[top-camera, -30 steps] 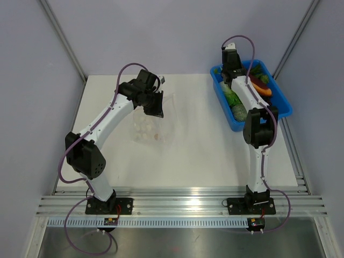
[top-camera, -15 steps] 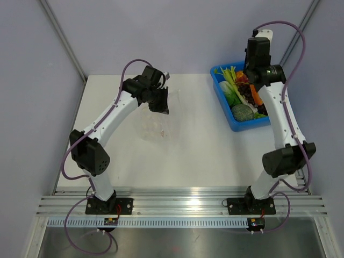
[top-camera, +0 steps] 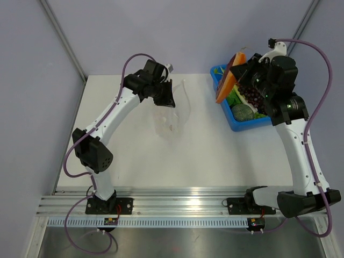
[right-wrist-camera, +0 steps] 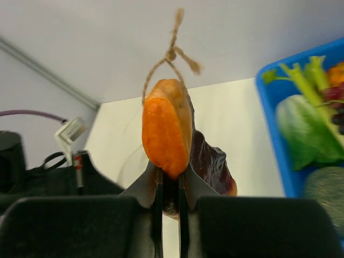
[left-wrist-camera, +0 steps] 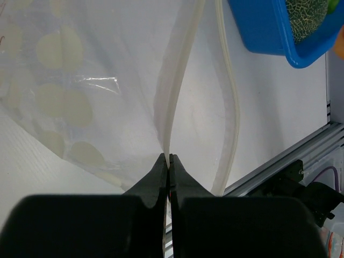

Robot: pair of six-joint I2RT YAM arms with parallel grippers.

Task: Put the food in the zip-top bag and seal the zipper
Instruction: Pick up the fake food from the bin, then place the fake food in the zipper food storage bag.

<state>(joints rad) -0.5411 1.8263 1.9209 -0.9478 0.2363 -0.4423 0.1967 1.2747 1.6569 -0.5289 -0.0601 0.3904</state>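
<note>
My left gripper (top-camera: 167, 98) (left-wrist-camera: 169, 161) is shut on one lip of the zip-top bag (top-camera: 171, 115) and holds it up off the table. The bag is clear with white dots (left-wrist-camera: 64, 80). Its zipper strips (left-wrist-camera: 228, 107) bow apart, so the mouth gapes toward the right. My right gripper (top-camera: 243, 72) (right-wrist-camera: 171, 180) is shut on the long orange and dark red food piece (top-camera: 227, 83) (right-wrist-camera: 166, 129), held in the air above the bin's left end. A string loop sits at its tip. The leek (right-wrist-camera: 309, 80) lies in the blue bin.
The blue bin (top-camera: 224, 110) (left-wrist-camera: 269, 32) stands at the back right and holds the leek, dark grapes (top-camera: 251, 95) and a round green head (top-camera: 243, 112) (right-wrist-camera: 325, 196). Grey walls close in the back. A metal rail runs along the near edge.
My right gripper has risen out of the bin with the orange and dark red piece and turned to point left. My left gripper has lifted the bag higher and moved it right.
</note>
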